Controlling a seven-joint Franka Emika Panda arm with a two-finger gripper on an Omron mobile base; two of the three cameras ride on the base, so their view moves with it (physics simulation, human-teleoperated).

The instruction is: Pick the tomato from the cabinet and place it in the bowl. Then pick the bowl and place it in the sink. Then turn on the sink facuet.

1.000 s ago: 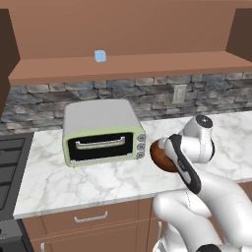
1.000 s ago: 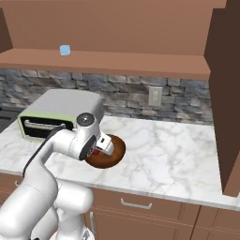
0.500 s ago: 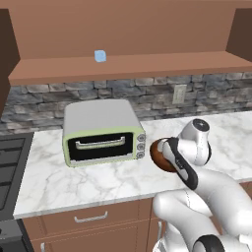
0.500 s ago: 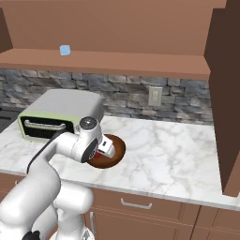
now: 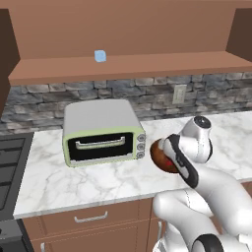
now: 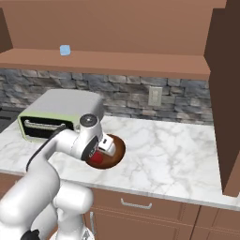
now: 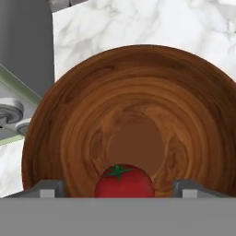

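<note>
- Where the white marble tabletop (image 5: 59, 182) runs along the wall, a grey stone backsplash (image 5: 147, 91) rises behind it, with a pale wall outlet (image 6: 155, 96) set into the stones.
- Above the backsplash hangs the cabinet (image 5: 128, 66), reddish-brown, with a long flat shelf board; a pale blue cube (image 5: 100, 56) sits on that board.
- Below the tabletop are wooden cupboards with a silver bar handle (image 5: 90, 217).
- A dark stove (image 5: 10, 172) borders the tabletop at the left edge of the left base view.
- A toaster oven (image 5: 101, 132), grey on top with a pale green front, stands on the tabletop just beside the bowl (image 6: 116, 149).
- The bowl, round and wood-grained, rests on the marble, partly hidden in both base views by the arm's wrist.
- The tomato (image 7: 124, 182) is inside the bowl's rim in the hand view, green stem up, between the two finger tips (image 7: 46, 188).
- The gripper (image 7: 120, 186) hangs directly over the bowl; its jaws stand spread to either side of the tomato, with a visible gap on each side, not pinching it.
- No readable writing or brand shows on the oven or outlet.
</note>
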